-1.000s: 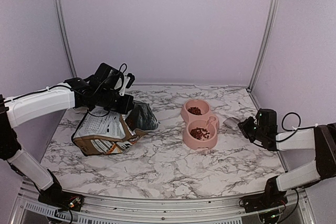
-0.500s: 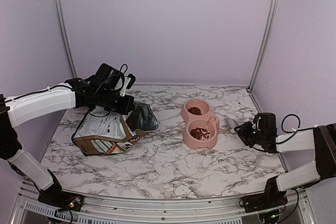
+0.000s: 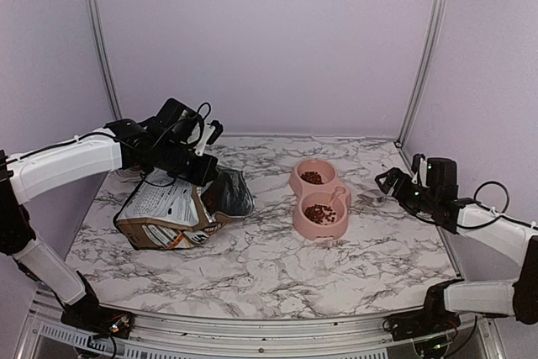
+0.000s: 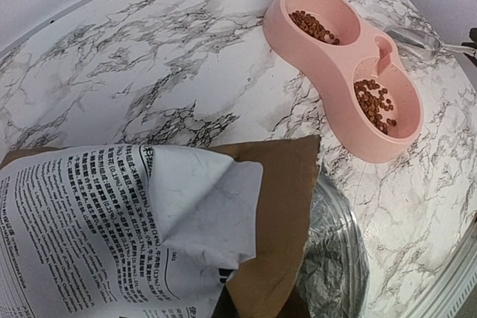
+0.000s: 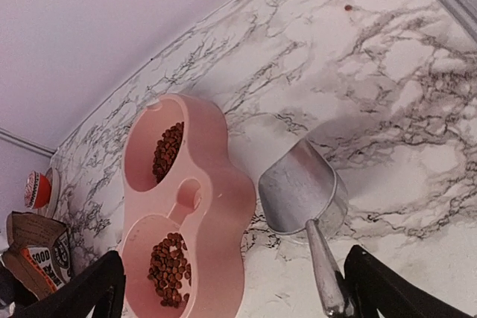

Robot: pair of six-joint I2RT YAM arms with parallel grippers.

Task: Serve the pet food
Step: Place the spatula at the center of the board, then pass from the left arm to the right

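Kibble (image 5: 170, 262) sits in pink plastic twin bowl (image 5: 223, 191), serving looks done; your right gripper (image 3: 388, 184) gapes at 3 o'clock, left gripper (image 3: 200, 170) clamps brown paper bag (image 3: 164, 208).

The table (image 3: 269, 258) has a smooth marble-pattern top, the pink double bowl (image 5: 232, 210) looks like matt plastic, the scoop (image 5: 298, 188) is dull brushed metal, and the paper bag (image 4: 276, 206) shows crinkled silvery foil (image 4: 335, 255) inside.

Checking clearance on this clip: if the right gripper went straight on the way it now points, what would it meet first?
The metal scoop: its handle lies between the open fingers of the right gripper, its pan straight ahead. The pink feeder sits left of that line and would probably be missed.
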